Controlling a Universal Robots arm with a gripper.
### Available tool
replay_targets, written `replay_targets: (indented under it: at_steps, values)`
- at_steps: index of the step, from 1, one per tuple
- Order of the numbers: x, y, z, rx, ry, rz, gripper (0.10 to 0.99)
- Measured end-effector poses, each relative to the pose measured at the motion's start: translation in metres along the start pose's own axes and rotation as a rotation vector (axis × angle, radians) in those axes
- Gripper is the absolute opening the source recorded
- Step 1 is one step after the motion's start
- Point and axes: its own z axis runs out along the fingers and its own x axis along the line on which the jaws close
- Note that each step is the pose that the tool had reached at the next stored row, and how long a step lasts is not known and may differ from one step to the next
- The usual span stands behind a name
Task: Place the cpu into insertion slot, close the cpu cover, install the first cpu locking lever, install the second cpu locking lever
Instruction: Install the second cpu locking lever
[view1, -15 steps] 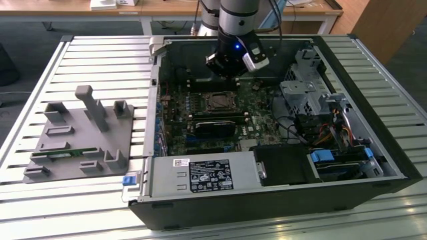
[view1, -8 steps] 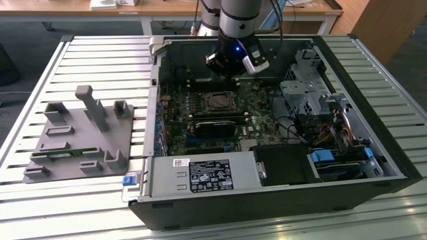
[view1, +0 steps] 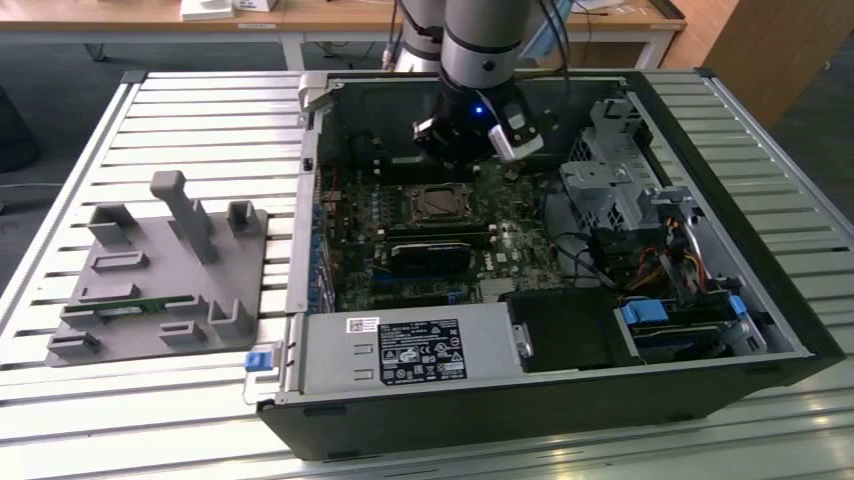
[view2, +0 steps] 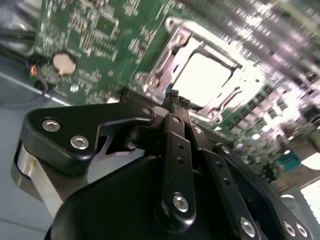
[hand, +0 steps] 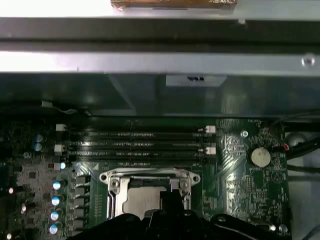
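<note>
Second wrist view: cpu flat under cpu cover.

The cpu lies in the insertion slot under the cpu cover, the hand just behind.

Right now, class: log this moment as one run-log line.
cpu: seated in insertion slot | cpu cover: over cpu | end effector: shut, beside slot

Silver-grey arm, black gripper with silver screws
</note>
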Motion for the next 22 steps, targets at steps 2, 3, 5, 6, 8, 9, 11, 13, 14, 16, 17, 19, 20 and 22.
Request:
replay_targets:
  at_steps: [2,3,5,6,8,9,11,13,14,16,17,19,20,22]
  values:
    - [0.0,-0.0064,-0.0007,0.0,0.0,0.0,0.106]
    - [0.0,-0.0089,-0.001,0.0,0.0,0.0,0.106]
    - [-0.0001,-0.0144,-0.0016,0.0,0.0,0.0,0.106]
    - [-0.0002,-0.0165,-0.0018,0.0,0.0,0.0,0.106]
    - [-0.0002,-0.0211,-0.0024,0.0,0.0,0.0,0.106]
    - [-0.0002,-0.0231,-0.0026,0.0,0.0,0.0,0.106]
    - [-0.0003,-0.028,-0.0031,-0.003,0.0001,0.0,0.106]
    - [-0.0004,-0.0313,-0.0033,-0.006,0.0001,0.0,0.106]
    - [-0.0004,-0.0329,-0.0034,-0.007,0.0001,0.0,0.106]
    - [-0.0004,-0.0354,-0.0036,-0.007,0.0001,0.0,0.106]
    - [-0.0005,-0.0366,-0.0038,-0.007,0.0001,0.0,0.106]
    - [-0.0005,-0.0388,-0.0041,-0.007,0.0001,0.0,0.106]
    - [-0.0005,-0.0401,-0.0043,-0.007,0.0002,0.0,0.106]
    - [-0.0006,-0.0423,-0.0045,-0.007,0.0001,0.0,0.106]
